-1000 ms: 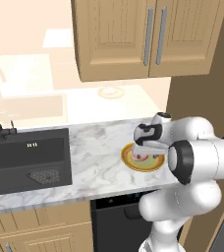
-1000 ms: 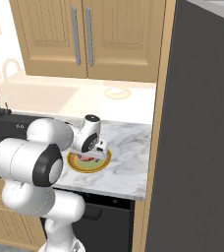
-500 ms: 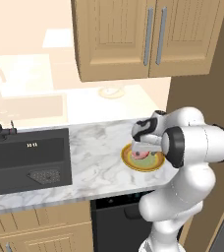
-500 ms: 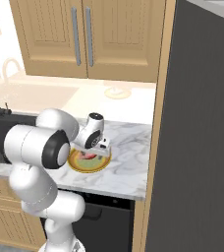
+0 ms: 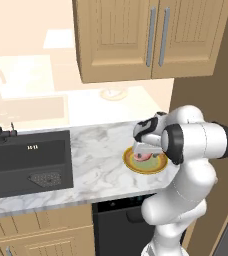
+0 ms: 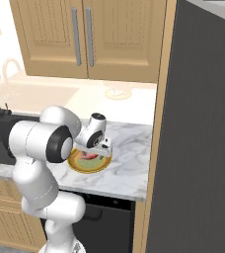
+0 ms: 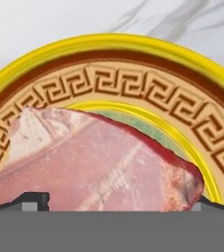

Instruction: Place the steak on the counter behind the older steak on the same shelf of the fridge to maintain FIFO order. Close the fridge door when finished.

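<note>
On the counter point(image 5: 91, 170) just left of the fridge point(image 6: 203, 148), steak point(image 7: 99, 167) lies flat on a plate point(image 7: 133, 59), gripper point(image 5: 145, 150) right over it, jaws wide and empty; looks soft, slick, light — pinch across its short width, mid-slab.

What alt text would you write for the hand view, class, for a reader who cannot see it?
A pink steak with a pale fat edge lies on a round plate with a yellow rim and a brown key-pattern band, seen close from above. The tool's two dark fingertips stand open on either side of the steak, and white marbled counter shows beyond the plate.
</note>
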Robot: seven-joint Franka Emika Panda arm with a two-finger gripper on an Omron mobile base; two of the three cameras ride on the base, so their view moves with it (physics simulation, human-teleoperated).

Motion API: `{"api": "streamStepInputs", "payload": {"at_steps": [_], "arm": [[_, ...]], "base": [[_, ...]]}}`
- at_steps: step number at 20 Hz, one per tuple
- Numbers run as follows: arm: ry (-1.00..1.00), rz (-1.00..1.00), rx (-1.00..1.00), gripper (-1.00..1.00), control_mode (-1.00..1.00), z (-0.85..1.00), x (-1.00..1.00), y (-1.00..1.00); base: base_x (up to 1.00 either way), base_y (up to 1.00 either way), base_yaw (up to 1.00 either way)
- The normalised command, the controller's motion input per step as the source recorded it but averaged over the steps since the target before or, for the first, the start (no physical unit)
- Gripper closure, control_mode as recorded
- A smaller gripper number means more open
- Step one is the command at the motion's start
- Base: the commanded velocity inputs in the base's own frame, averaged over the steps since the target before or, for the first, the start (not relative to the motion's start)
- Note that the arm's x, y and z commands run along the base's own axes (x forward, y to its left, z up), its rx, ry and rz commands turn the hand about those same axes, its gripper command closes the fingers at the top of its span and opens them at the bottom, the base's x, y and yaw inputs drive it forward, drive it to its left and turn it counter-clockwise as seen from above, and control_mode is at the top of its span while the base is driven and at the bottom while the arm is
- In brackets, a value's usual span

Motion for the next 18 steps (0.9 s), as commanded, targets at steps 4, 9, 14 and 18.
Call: {"api": "streamStepInputs", "payload": {"at_steps": [4,9,14,18], "arm": [[-0.10,-0.04,0.00,-1.00,-1.00,0.00,0.00,0.00],[-0.11,-0.07,0.00,-1.00,-1.00,0.00,0.00,0.00],[-0.02,-0.08,0.00,-1.00,-1.00,-0.12,0.15,0.00],[0.00,-0.09,0.00,-1.00,-1.00,-0.23,0.21,0.00]], "base": [[0.00,0.00,0.00],[0.00,0.00,0.00],[0.00,0.00,0.00],[0.00,0.00,0.00]]}}
